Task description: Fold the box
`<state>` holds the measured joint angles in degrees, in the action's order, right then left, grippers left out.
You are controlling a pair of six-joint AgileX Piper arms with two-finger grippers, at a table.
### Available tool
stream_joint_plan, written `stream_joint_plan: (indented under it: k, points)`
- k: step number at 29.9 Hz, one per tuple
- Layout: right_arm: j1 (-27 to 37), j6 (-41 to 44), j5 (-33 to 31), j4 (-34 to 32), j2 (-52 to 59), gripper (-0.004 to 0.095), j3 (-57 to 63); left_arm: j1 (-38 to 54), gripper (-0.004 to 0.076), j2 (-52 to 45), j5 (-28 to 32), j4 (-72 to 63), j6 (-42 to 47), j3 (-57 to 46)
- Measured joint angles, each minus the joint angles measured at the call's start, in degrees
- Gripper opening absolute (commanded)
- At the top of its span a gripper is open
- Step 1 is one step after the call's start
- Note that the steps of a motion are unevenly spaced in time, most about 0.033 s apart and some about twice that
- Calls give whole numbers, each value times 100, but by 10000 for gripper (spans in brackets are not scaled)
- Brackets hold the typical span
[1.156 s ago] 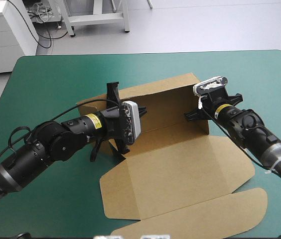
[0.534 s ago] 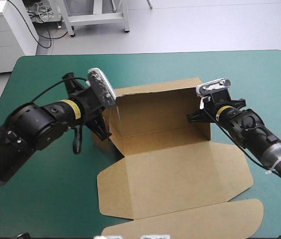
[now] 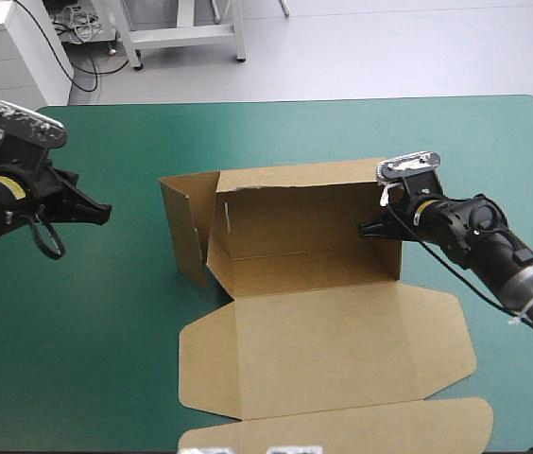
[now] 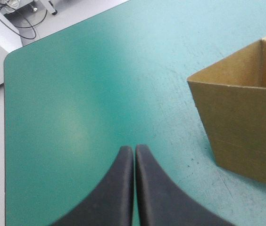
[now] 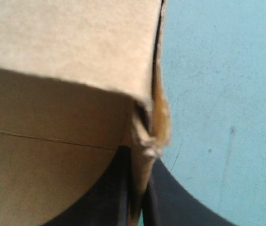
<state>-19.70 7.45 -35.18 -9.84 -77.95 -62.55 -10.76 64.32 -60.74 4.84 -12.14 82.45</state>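
Note:
The brown box [image 3: 304, 236] stands mid-table with its back wall and both end walls raised. Its wide lid panel [image 3: 333, 345] lies flat toward the near edge. My right gripper [image 3: 372, 227] is shut on the box's right end wall, and the board edge [image 5: 142, 136] runs between its black fingers [image 5: 168, 197]. My left gripper [image 3: 98, 214] hovers over bare teal-green cover well to the left of the box, shut with nothing in it. In the left wrist view its joined fingertips [image 4: 134, 150] point past the box's left end wall [image 4: 239, 127].
The box's left end flap [image 3: 183, 232] stands angled outward. A rounded tuck flap [image 3: 342, 430] lies flat at the near edge. Bare teal-green cover [image 3: 96, 312] stretches left of the box and beyond it toward the far edge.
My left arm has pulled away from the box's left wall to the table's left side. The left wall now stands by itself. The right gripper kept its hold.

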Motion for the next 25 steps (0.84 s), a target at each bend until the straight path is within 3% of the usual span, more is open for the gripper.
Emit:
stream_joint_plan:
  k: [12,17,25]
  points:
    - [34,-559,-1686,391,-751,-22,-1345,138,-8,-169,-54,-94,40,19]
    - [51,-694,-1736,374,-1406,-22,-1954,138,-8,-169,-60,-117,40,19]
    - [58,-745,-1296,277,-2645,-17,-2845,138,-8,-169,-60,-117,63,19]
